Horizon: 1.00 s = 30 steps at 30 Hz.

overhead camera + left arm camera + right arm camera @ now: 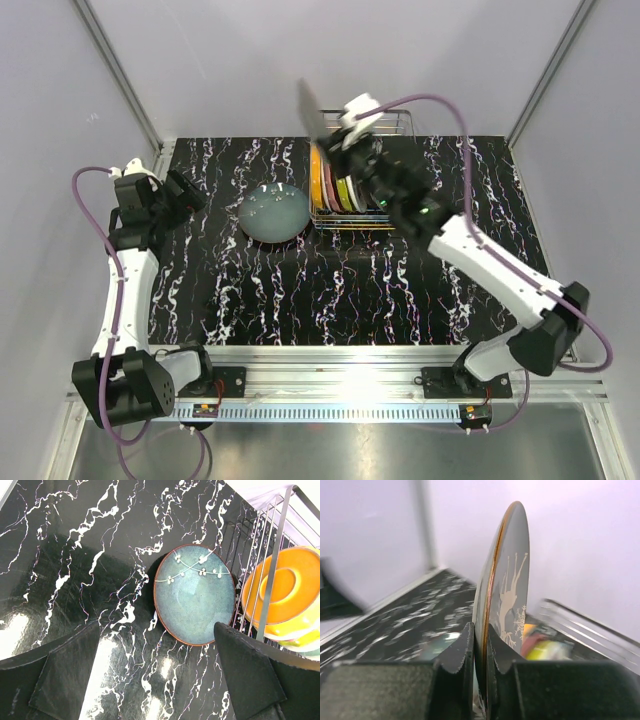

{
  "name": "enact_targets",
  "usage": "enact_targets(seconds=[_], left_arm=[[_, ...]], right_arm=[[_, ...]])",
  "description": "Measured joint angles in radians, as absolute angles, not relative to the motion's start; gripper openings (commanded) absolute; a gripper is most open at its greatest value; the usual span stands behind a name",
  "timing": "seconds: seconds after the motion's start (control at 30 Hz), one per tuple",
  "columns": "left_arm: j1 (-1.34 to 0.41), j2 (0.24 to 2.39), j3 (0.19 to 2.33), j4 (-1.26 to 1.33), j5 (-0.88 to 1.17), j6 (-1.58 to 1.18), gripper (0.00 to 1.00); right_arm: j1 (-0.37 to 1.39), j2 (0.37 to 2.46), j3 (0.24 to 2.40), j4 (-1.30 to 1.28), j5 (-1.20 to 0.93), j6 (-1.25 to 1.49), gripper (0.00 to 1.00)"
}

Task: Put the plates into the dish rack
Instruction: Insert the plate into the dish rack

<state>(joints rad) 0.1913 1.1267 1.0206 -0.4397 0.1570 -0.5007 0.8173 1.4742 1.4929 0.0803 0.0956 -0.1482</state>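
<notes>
One deer plate [507,595] clamped in right tool [479,637] | left tool [157,635] released | teal plate [195,595] beside rack [273,575]

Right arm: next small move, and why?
Probably ease the right gripper down toward the dish rack, keeping the deer plate on edge. The plate is clamped upright above the rack's left end, where plates already stand; aim for a free slot.

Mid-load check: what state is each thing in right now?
Right gripper: shut on deer plate.
Deer plate: on edge, held in the air, not in rack.
Left gripper: open, empty.
Teal plate: flat on table, beside rack, untouched.
Orange plate: upright in rack.
Rack: holds several upright plates.
</notes>
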Motion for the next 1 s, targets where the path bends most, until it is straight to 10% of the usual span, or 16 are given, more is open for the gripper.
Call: enact_targets(seconds=[0.37, 1.0], left_arm=[[0.191, 1.127, 1.020, -0.440, 0.172, -0.498, 0.99], [0.185, 1.131, 1.004, -0.432, 0.206, -0.497, 0.99]], right_arm=[[0.384, 1.333, 1.320, 0.031, 0.079, -0.011, 0.00], [0.268, 1.484, 1.254, 0.072, -0.073, 0.106, 0.00]])
